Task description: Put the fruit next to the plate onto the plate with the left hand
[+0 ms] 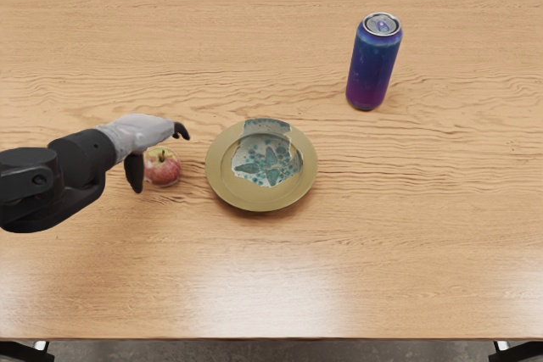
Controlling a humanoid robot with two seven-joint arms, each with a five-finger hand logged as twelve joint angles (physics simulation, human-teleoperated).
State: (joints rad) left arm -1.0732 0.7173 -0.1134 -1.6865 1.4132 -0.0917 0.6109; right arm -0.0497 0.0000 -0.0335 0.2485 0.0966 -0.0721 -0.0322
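A small red and yellow apple (163,168) sits on the wooden table just left of the plate (222,182). The plate is round with a tan rim and a teal pattern in its middle, and nothing lies on it. My left hand (151,147) comes in from the left edge and hovers over the apple's left and top side. Its fingers are spread, one dark fingertip (181,132) pointing past the apple and the thumb (134,175) hanging down beside it. The fingers do not close on the fruit.
A tall purple and blue can (372,61) stands upright at the back right, well away from the plate. The table's front edge runs along the bottom of the view.
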